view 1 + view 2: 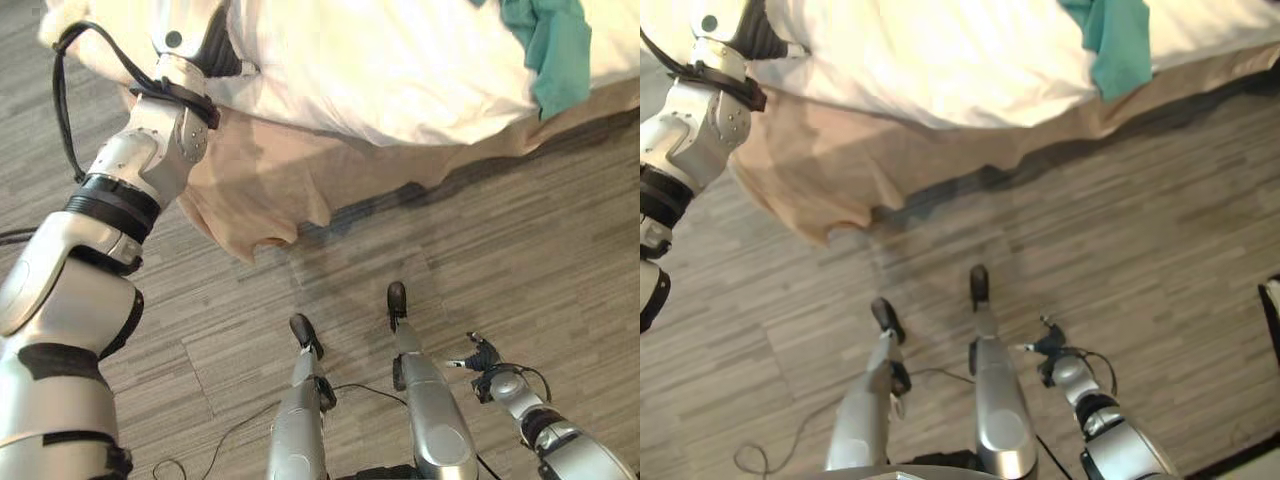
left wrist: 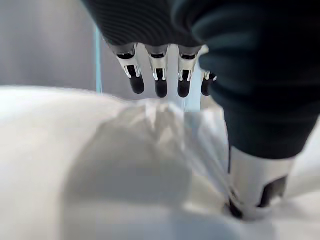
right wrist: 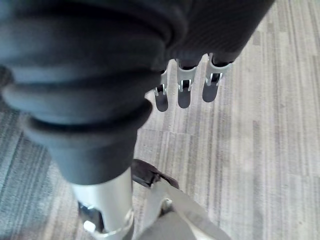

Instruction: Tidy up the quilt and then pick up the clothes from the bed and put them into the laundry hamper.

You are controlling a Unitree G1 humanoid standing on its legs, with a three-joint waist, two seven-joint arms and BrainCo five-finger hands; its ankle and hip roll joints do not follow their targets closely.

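Observation:
A white quilt (image 1: 400,70) covers the bed along the top of the eye views. A teal garment (image 1: 550,50) lies on it at the right and hangs over the bed's edge. My left hand (image 1: 218,40) reaches onto the quilt's left part. In the left wrist view its fingers (image 2: 160,82) are straight above a bunched ridge of quilt (image 2: 150,120), and its thumb (image 2: 255,185) rests on the cloth. My right hand (image 1: 483,355) hangs low over the floor at the lower right, its fingers (image 3: 182,92) relaxed and holding nothing.
A beige sheet (image 1: 270,180) drapes from under the quilt down to the grey wood-plank floor (image 1: 520,230) at the bed's near corner. A dark edge of some object (image 1: 1272,300) shows at the far right of the right eye view.

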